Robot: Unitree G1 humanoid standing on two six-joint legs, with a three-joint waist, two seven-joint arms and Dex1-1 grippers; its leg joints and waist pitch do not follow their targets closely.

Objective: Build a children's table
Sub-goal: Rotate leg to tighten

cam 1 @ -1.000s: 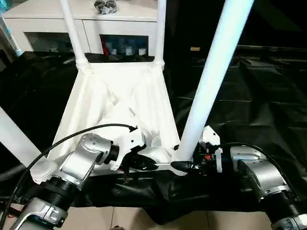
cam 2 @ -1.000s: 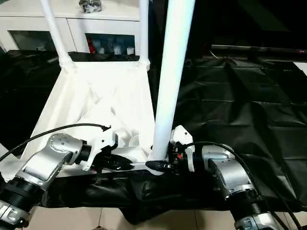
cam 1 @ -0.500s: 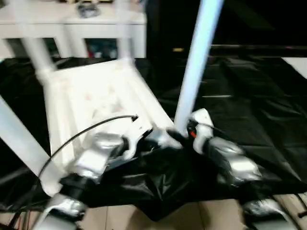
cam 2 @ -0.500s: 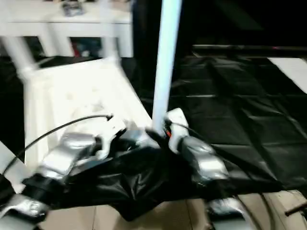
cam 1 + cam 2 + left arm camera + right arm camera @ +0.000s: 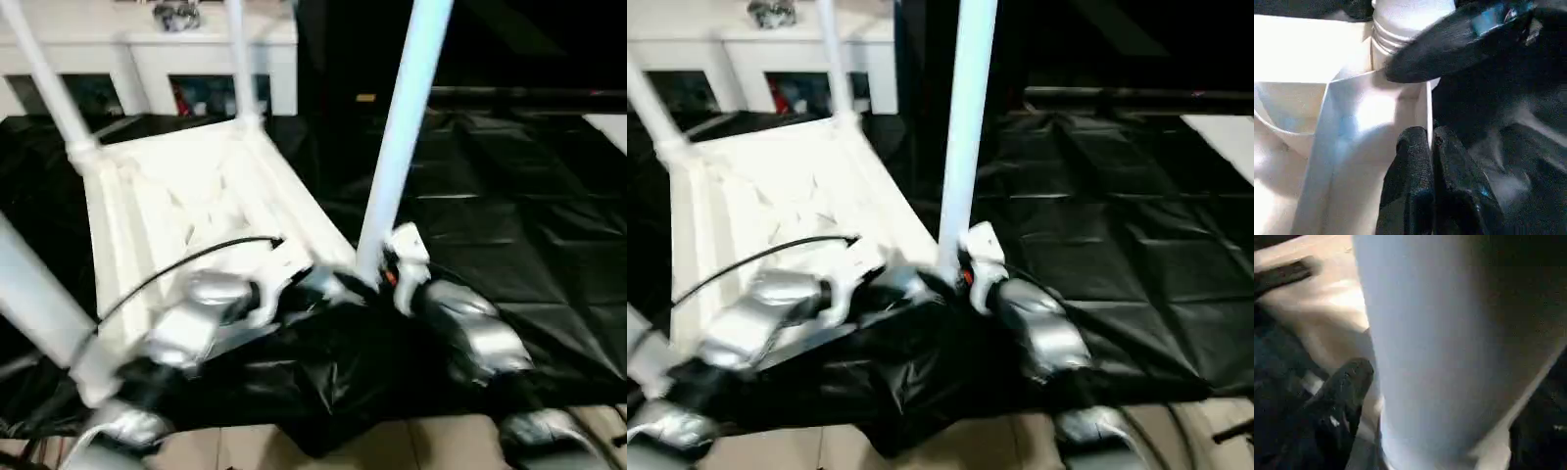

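**Upturned table on black sheeting**

A white cabinet (image 5: 147, 44) with glass doors stands at the far left, a small dark object on top; no writing is readable. Crinkled black sheeting (image 5: 509, 196) covers the work surface, tan floor at its near edge. The tabletop (image 5: 186, 196) lies underside up toward the sheeting's left, legs rising. The left gripper (image 5: 1431, 147) is pinched on the tabletop's near rim. The right gripper (image 5: 955, 274) sits against the near-right leg (image 5: 402, 137); its spread cannot be told.
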